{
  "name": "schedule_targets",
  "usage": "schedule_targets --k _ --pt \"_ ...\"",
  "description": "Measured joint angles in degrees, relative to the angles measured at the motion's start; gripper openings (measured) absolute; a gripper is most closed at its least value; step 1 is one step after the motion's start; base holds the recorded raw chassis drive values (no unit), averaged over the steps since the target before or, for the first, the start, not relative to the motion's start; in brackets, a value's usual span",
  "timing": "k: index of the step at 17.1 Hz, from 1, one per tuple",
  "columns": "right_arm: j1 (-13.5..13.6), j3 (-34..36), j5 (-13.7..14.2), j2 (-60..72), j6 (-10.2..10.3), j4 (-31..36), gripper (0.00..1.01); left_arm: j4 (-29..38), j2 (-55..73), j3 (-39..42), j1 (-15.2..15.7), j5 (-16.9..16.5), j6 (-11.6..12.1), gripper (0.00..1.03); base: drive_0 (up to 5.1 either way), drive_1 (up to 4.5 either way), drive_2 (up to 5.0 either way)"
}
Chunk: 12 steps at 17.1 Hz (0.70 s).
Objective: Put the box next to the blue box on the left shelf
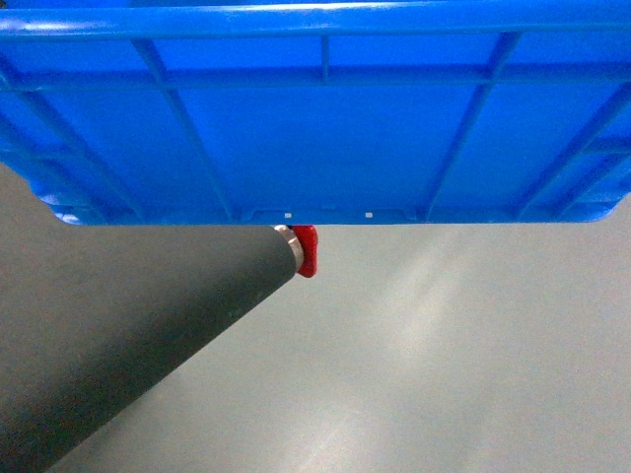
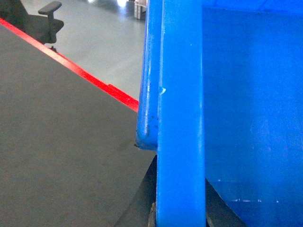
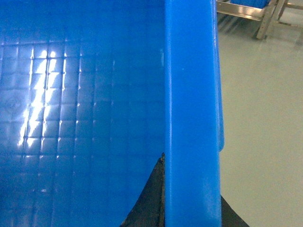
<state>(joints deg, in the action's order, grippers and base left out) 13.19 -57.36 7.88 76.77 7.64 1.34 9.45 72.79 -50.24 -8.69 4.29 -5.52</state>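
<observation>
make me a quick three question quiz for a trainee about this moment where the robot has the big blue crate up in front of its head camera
1. True or false: the blue crate fills the top of the head view, ribbed wall facing the camera.
2. In the left wrist view, what furniture stands at the far top left? A) black office chair B) wooden stool C) green sofa
3. Fill in: in the right wrist view, the crate's inner floor shows a moulded ____ pattern.

Key: 1 true. 2 A, the black office chair on the grey floor. 3 grid.
</observation>
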Motion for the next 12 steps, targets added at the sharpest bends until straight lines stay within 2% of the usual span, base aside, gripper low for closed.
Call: schedule_targets --k 12 --pt "0.0 0.0 0.0 0.0 0.0 0.0 0.07 0.0 0.0 0.0 0.0 0.0 0.0 0.06 -1.6 -1.63 -1.6"
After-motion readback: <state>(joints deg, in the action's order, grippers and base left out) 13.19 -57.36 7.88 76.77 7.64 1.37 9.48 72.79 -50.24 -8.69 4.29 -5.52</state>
